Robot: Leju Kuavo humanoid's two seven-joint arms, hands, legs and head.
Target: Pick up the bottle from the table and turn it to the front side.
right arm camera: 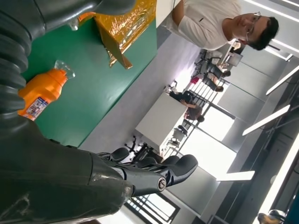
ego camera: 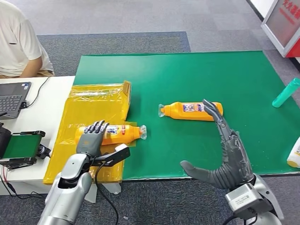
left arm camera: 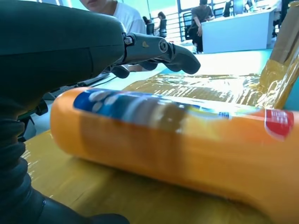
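Two orange bottles lie on their sides. One bottle (ego camera: 122, 132) rests on a yellow plastic sheet (ego camera: 93, 110), cap toward the green mat. My left hand (ego camera: 91, 139) hovers over its base end with fingers (left arm camera: 159, 49) spread above the bottle (left arm camera: 176, 140) and a gap between them. The other bottle (ego camera: 189, 111) lies on the green mat (ego camera: 212, 70) with its label up. My right hand (ego camera: 226, 154) is open, thumb spread wide, fingertips reaching that bottle's base end. In the right wrist view this bottle (right arm camera: 40, 93) lies at the left, between the thumb and the palm.
A person (ego camera: 18, 42) sits at the far left behind a laptop (ego camera: 12, 98) on a white table. A black device with a green top (ego camera: 21, 146) lies near the left edge. A teal bottle (ego camera: 286, 93) and a white bottle (ego camera: 294, 154) lie at the mat's right side.
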